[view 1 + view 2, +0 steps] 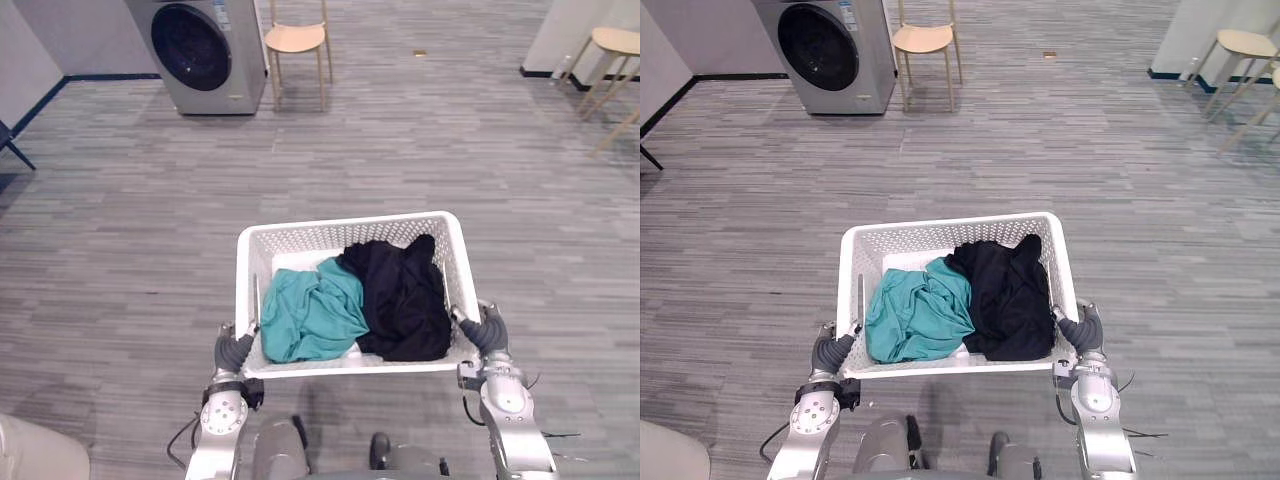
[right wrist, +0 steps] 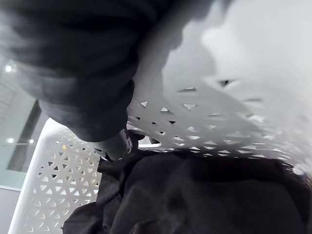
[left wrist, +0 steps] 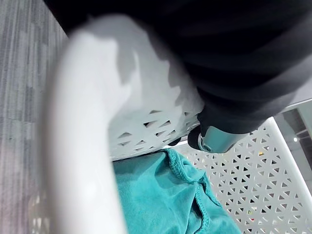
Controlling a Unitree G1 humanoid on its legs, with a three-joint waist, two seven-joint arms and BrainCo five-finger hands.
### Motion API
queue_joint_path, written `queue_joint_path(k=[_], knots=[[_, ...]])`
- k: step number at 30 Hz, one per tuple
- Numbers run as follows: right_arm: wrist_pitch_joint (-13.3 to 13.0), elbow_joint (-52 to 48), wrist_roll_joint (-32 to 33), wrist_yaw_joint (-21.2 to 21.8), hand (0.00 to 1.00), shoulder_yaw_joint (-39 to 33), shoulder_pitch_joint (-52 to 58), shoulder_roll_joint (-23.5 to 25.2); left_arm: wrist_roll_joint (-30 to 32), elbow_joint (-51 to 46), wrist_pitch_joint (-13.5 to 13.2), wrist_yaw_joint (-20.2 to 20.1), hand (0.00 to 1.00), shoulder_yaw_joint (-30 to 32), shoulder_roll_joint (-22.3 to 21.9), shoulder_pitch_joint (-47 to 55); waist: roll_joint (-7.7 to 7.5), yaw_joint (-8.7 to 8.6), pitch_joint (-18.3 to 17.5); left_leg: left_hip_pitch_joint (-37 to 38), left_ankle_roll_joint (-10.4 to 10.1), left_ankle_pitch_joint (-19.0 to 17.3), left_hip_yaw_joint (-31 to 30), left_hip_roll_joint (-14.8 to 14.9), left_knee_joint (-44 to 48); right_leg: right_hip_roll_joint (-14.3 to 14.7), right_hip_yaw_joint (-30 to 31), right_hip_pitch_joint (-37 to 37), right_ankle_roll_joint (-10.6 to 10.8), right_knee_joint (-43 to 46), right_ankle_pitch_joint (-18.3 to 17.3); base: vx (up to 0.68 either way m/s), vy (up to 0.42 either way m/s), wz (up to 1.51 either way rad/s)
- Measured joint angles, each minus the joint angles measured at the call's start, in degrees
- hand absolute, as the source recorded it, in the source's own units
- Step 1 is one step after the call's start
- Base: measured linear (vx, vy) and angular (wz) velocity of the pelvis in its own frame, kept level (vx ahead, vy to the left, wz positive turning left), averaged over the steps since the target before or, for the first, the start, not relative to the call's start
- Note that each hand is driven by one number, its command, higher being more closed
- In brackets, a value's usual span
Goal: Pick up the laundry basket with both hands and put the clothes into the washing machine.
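Clamping the side rims of the laundry basket (image 1: 300,238), the left hand (image 1: 236,350) and right hand (image 1: 487,328) are holding it level so clothes (image 1: 310,315) cannot spill.

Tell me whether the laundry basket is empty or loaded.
Loaded: a crumpled teal garment and a black garment lie inside the white laundry basket.

Silver-grey metal on the left arm (image 1: 222,425) at the lower left and the right arm (image 1: 512,415) at the lower right, each with a round disc near the wrist and a small black block beside it. Dark ribbed covers over the left hand (image 1: 234,352) and right hand (image 1: 484,330). Up close, silver fingers (image 3: 214,140) tipped dark.
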Motion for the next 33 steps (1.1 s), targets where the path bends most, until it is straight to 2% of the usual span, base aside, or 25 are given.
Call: queue_joint_path(k=[1, 3, 4, 5, 6, 7, 8, 9, 11, 13, 14, 16, 17, 18, 20, 21, 22, 23, 24, 25, 27, 28, 29, 31, 33], knots=[[0.0, 1.6, 0.0, -0.3, 1.00, 0.0, -1.1, 0.0, 0.1, 0.0, 0.4, -0.1, 1.00, 0.5, -0.1, -0.8, -0.21, -0.57, -0.1, -1.3, 5.2, -2.2, 0.3, 0.2, 4.5, -1.0, 0.9, 0.6, 1.3, -0.1, 1.1, 0.70, 0.293, -0.04], [0.4, 4.8, -0.1, 0.5, 1.00, 0.0, -2.9, 1.3, 0.4, 1.5, 1.2, -0.1, 1.00, 0.7, 0.8, -0.4, -1.78, 0.53, 0.6, -2.4, 5.3, -5.7, 1.8, 0.9, 15.1, -2.1, 5.0, 1.1, 1.8, 6.2, 1.8, 0.70, 0.324, -0.28], [0.2, 5.4, -0.2, 0.5, 1.00, 0.2, -2.4, 1.5, 0.4, 2.0, 1.1, -0.1, 1.00, 0.4, 0.9, 0.3, -2.06, 0.43, 0.1, 0.1, 3.4, -7.0, 1.5, 0.3, 11.9, -2.4, 5.2, -1.8, 5.2, 15.9, 0.5, 0.52, 0.229, -0.47], [0.1, 6.0, -0.2, 0.5, 1.00, 0.5, -2.5, 1.8, 0.4, 2.2, 0.9, 0.0, 1.00, 0.3, 2.0, 0.8, -3.12, 0.21, 0.1, 5.6, 4.7, -12.0, 1.8, -1.6, 7.4, -4.2, 6.1, -9.4, 12.7, 35.2, 0.0, 0.40, 0.172, -0.22], [0.1, 6.4, -0.2, 0.5, 1.00, 0.6, -2.3, 2.7, 0.4, 2.9, 1.0, -0.1, 1.00, 0.2, 3.2, 0.3, -4.64, -0.31, 0.1, 7.0, 4.4, -12.3, 1.9, -3.0, 6.8, -5.5, 6.9, -13.2, 12.6, 43.5, 0.1, 0.65, 0.160, -0.02], [0.1, 7.8, -0.2, 0.5, 1.00, 0.8, -2.1, 3.0, 0.4, 3.8, 1.2, -0.1, 1.00, 0.1, 4.1, -0.4, -5.57, -1.57, 0.0, 10.9, 4.8, -13.3, 2.1, -4.8, 4.3, -7.3, 5.7, -19.1, 11.0, 54.3, -0.1, 0.66, 0.105, 0.00], [0.2, 9.4, -0.2, 0.4, 1.00, 1.0, -2.4, 2.9, 0.4, 4.1, 1.6, -0.1, 1.00, -0.1, 4.1, -0.3, -4.91, -1.72, 0.2, 15.6, 5.0, -13.8, 2.9, -5.0, 0.9, -7.9, 2.7, -23.0, 6.6, 56.9, -1.0, 0.65, 0.076, -0.16], [0.2, 9.8, -0.2, 0.4, 1.00, 1.2, -2.4, 3.0, 0.4, 4.1, 1.8, -0.1, 1.00, -0.1, 4.3, -0.3, -4.06, -1.87, 0.5, 19.9, 5.1, -13.9, 3.1, -5.0, -2.7, -7.7, -0.4, -26.4, 3.8, 55.2, -2.0, 0.41, 0.044, -0.30], [0.1, 9.8, -0.2, 0.4, 1.00, 1.5, -2.6, 2.9, 0.4, 4.1, 1.8, -0.1, 1.00, -0.1, 4.8, -0.5, -3.57, -3.05, 0.7, 24.0, 4.9, -14.0, 2.9, -5.0, -6.5, -7.2, -3.8, -30.5, 1.8, 48.7, -3.1, 0.52, 0.001, -0.03], [0.1, 9.8, -0.2, 0.5, 1.00, 1.2, -3.1, 2.3, 0.4, 4.4, 1.8, -0.1, 1.00, -0.6, 4.9, -1.2, -2.85, -3.44, 0.7, 27.3, 3.6, -14.7, 2.7, -4.5, -9.6, -4.8, -4.7, -34.5, 0.9, 31.9, -0.7, 0.58, -0.053, 0.11], [0.1, 9.8, -0.2, 0.4, 1.00, 1.0, -3.1, 1.8, 0.4, 5.4, 1.7, -0.1, 1.00, -1.0, 4.8, -2.1, -2.83, -4.13, 0.7, 29.9, 2.3, -15.3, 2.2, -4.5, -11.6, -3.7, -3.8, -35.1, 1.3, 17.4, 5.6, 0.44, -0.105, 0.35], [0.4, 9.8, -0.2, 0.4, 1.00, 0.9, -2.6, 1.6, 0.5, 7.3, 1.8, -0.1, 1.00, -1.6, 5.0, -2.5, -3.82, -6.16, 0.3, 35.8, -1.4, -17.4, -0.8, -5.3, -14.1, -3.9, -0.6, -35.5, 2.7, 4.4, 12.9, 0.69, -0.213, 0.66], [0.4, 9.8, -0.2, 0.4, 1.00, 0.9, -1.9, 1.5, 0.5, 7.6, 1.8, -0.1, 1.00, -2.0, 5.3, -2.3, -4.37, -6.17, 0.0, 37.5, -2.2, -18.0, -1.8, -5.5, -14.4, -4.1, 0.5, -35.5, 2.3, 3.9, 13.2, 0.84, -0.301, 0.61], [0.4, 10.5, -0.2, 0.5, 1.00, 0.7, -1.3, 0.4, 0.5, 9.2, 1.8, -0.1, 1.00, -2.2, 4.9, -2.4, -2.84, -6.16, -0.8, 39.6, -3.1, -18.5, -3.9, -3.6, -12.7, -3.0, 1.5, -35.9, 0.9, 9.3, 21.1, 0.71, -0.282, 0.50], [1.0, 10.7, -0.2, 0.6, 1.00, -0.2, -1.0, 0.0, 1.5, 9.6, 1.8, -0.1, 1.00, -2.7, 2.8, -2.6, 1.08, -6.37, -1.4, 33.6, -4.4, -17.5, -6.9, 2.0, 2.8, -0.6, -2.1, -35.5, -1.4, 15.0, 18.9, 0.66, -0.319, 0.41], [1.1, 10.5, -0.1, 0.7, 1.00, -0.9, -1.2, -0.6, 1.9, 9.7, 1.8, -0.1, 1.00, -2.3, 1.8, -2.6, 2.90, -5.79, -0.8, 26.6, -5.4, -8.0, -7.6, 7.1, 19.5, 2.4, -3.7, -32.5, -3.8, 16.6, 15.5, 0.76, -0.374, 0.06], [1.4, 10.2, -0.1, 0.6, 1.00, 0.3, -1.1, -0.5, 1.9, 9.7, 1.8, -0.1, 1.00, -1.9, 1.5, -1.9, 3.30, -4.94, -0.5, 23.1, -5.5, 1.1, -7.4, 10.3, 28.5, 4.2, -4.0, -29.4, -4.9, 15.6, 13.8, 0.64, -0.280, -0.06], [1.5, 10.0, -0.2, 0.5, 1.00, 0.7, -1.1, -0.5, 1.9, 9.7, 1.8, -0.1, 1.00, -1.9, 1.6, -1.5, 3.46, -4.66, -0.4, 20.6, -5.9, 0.8, -7.4, 12.1, 34.0, 5.1, -4.5, -26.8, -5.4, 14.6, 13.1, 0.63, -0.236, -0.02], [1.7, 9.0, -0.2, 0.4, 1.00, 0.6, -0.7, -0.4, 1.9, 9.7, 1.8, -0.1, 1.00, -2.1, 1.7, -1.2, 3.05, -4.19, -0.1, 15.4, -5.1, -2.5, -6.7, 13.7, 41.4, 6.2, -4.8, -21.4, -6.4, 11.2, 11.7, 0.49, -0.156, 0.04], [1.8, 7.7, -0.2, 0.4, 1.00, 0.6, -0.1, -0.5, 1.8, 9.7, 1.6, -0.1, 1.00, -2.1, 1.7, -1.2, 2.36, -3.38, 0.2, 12.5, -3.9, -5.4, -5.3, 13.2, 42.1, 6.2, -4.6, -17.5, -6.6, 8.5, 11.4, 0.69, -0.202, 0.03], [1.8, 5.4, -0.1, 0.4, 1.00, 0.6, 0.1, -0.8, 1.3, 9.2, 0.3, -0.2, 1.00, -2.0, 1.6, -1.0, 1.64, -2.52, 0.3, 7.1, -2.1, -10.0, -1.6, 10.9, 35.0, 6.1, -3.8, -11.8, -6.9, 3.0, 10.8, 0.60, -0.122, -0.05], [1.8, 5.2, -0.1, 0.5, 1.00, 0.6, -0.8, -1.0, 1.0, 8.7, -0.4, -0.2, 1.00, -2.0, 1.4, -0.8, 1.53, -2.26, 0.4, 4.2, -1.3, -10.7, -0.8, 7.9, 25.4, 5.8, -3.1, -8.9, -6.8, 0.5, 10.3, 0.52, 0.010, -0.25], [1.8, 5.5, -0.1, 0.5, 1.00, 0.6, -1.7, -1.5, 1.0, 8.6, -0.4, -0.3, 1.00, -1.9, 0.9, -0.8, 1.05, -1.41, 0.8, 3.0, -2.5, -9.9, -1.3, 4.3, 12.2, 5.0, -2.3, -6.9, -6.2, -0.9, 9.3, 0.51, 0.039, -0.31], [1.8, 6.2, -0.1, 0.5, 1.00, 0.6, -2.2, -2.4, 1.0, 8.5, -0.4, -0.6, 1.00, -1.8, 0.3, -0.4, 1.92, -0.99, 1.0, 1.7, -6.5, -4.9, -3.4, 1.0, -5.3, 4.3, -1.4, -3.0, -4.6, -2.9, 7.6, 0.53, 0.112, -0.33], [1.8, 6.8, -0.1, 0.4, 1.00, 0.7, -2.3, -2.9, 1.0, 8.4, -0.2, -0.8, 1.00, -1.9, 0.0, 0.0, 3.05, 0.29, 1.1, 1.6, -6.5, 2.0, -2.4, 1.2, -8.9, 4.2, 0.5, 0.0, -2.4, -3.8, 5.6, 0.55, 0.184, -0.48]])
